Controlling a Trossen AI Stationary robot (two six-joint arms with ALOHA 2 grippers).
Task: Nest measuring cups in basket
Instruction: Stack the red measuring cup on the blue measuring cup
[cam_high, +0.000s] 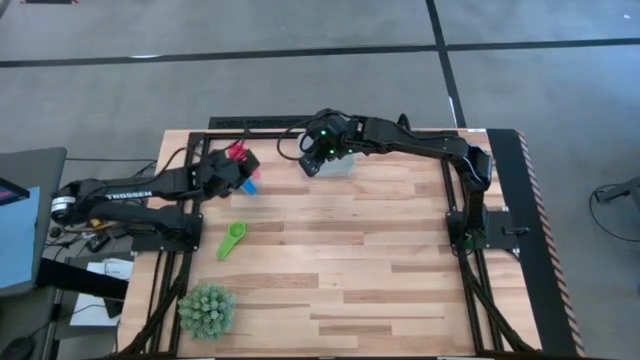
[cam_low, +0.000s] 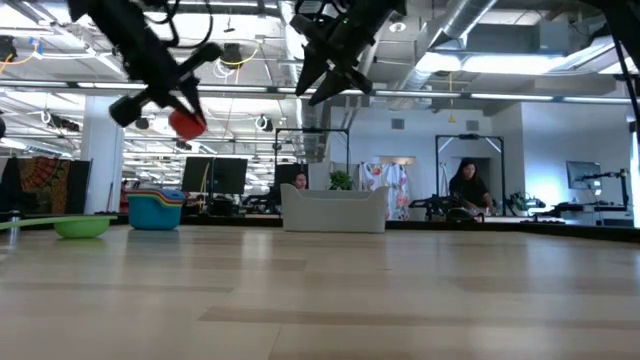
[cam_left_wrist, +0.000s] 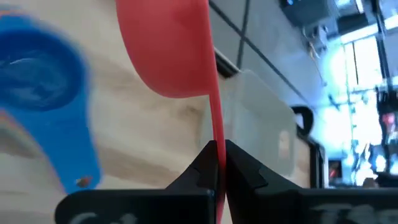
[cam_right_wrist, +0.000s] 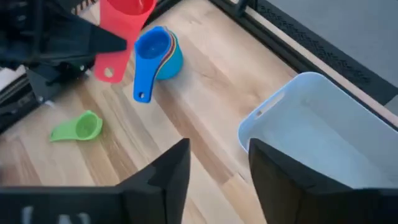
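My left gripper (cam_left_wrist: 217, 149) is shut on a coral-red measuring cup (cam_high: 237, 152) and holds it in the air near the table's far left. Just beside it stands a stack of nested cups (cam_right_wrist: 158, 50) on its base, a blue one on top. A single green cup (cam_high: 232, 240) lies on the wood nearer the front. The translucent basket (cam_right_wrist: 336, 137) sits at the far middle. My right gripper (cam_right_wrist: 217, 168) hangs open above the basket's left end and touches nothing. My left gripper pinches the coral-red cup's flat handle (cam_left_wrist: 219, 134) between its two fingers, one on each flat face, partway along its length. The handle's holed free end (cam_right_wrist: 109, 73) sticks out past the fingers. The cup (cam_low: 187, 123) is lifted clear of the table.
A spiky green ball-shaped plant (cam_high: 207, 308) stands at the near left corner. Black frame rails (cam_high: 260, 124) run along the far edge. The wood in the middle and on the right (cam_high: 380, 260) is bare. People (cam_low: 467, 185) show in the room beyond the table.
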